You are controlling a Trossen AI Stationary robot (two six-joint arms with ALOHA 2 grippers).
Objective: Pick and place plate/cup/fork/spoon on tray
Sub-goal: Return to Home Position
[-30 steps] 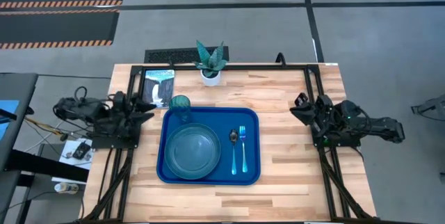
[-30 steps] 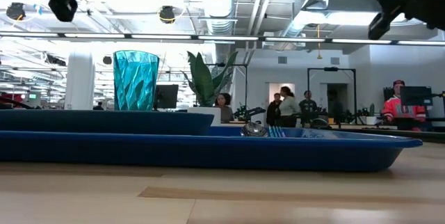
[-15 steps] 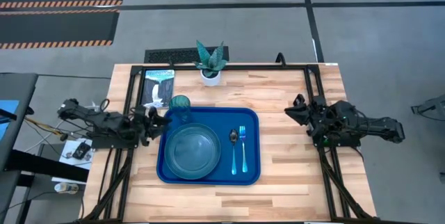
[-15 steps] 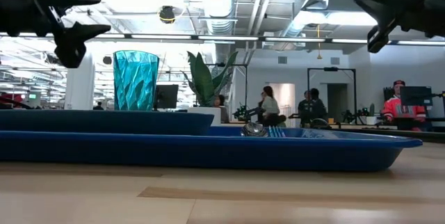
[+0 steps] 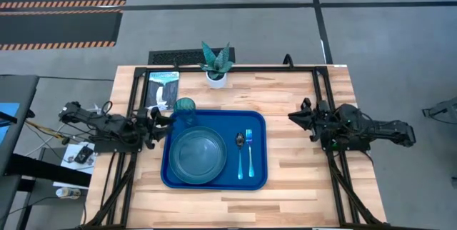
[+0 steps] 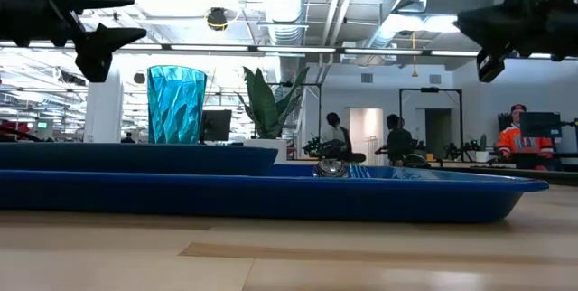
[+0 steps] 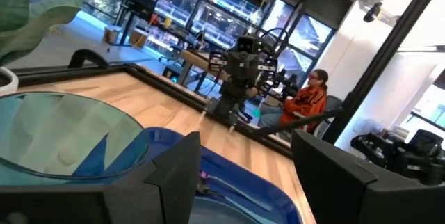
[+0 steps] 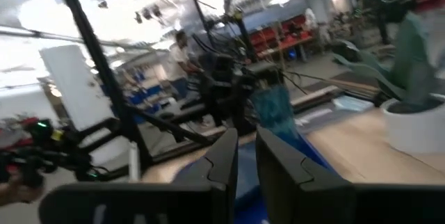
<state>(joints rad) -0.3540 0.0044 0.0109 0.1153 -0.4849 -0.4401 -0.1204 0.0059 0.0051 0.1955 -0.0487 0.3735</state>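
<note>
The blue tray (image 5: 214,180) lies mid-table. In it, the teal plate (image 5: 198,155) lies flat on the left. The teal cup (image 5: 185,107) stands upright in the far left corner and also shows in the low view (image 6: 176,103). The spoon (image 5: 240,153) and the fork (image 5: 250,151) lie side by side on the right. My left gripper (image 5: 164,122) hovers open just left of the cup, above the tray's left rim; the cup's rim (image 7: 62,137) shows beside its fingers. My right gripper (image 5: 293,116) hovers slightly open to the right of the tray, touching nothing.
A white pot with a green plant (image 5: 216,67) and a dark booklet (image 5: 163,87) sit at the table's far side. Black frame rails (image 5: 323,101) run along both side edges. Bare wood shows to the right of the tray (image 5: 300,166) and at the near edge. People stand in the room beyond.
My left gripper has come down and gone toward the table's right edge, up to the cup. My right gripper has gone a little toward the table's left edge, toward the tray. The tray and the things on it have not moved.
</note>
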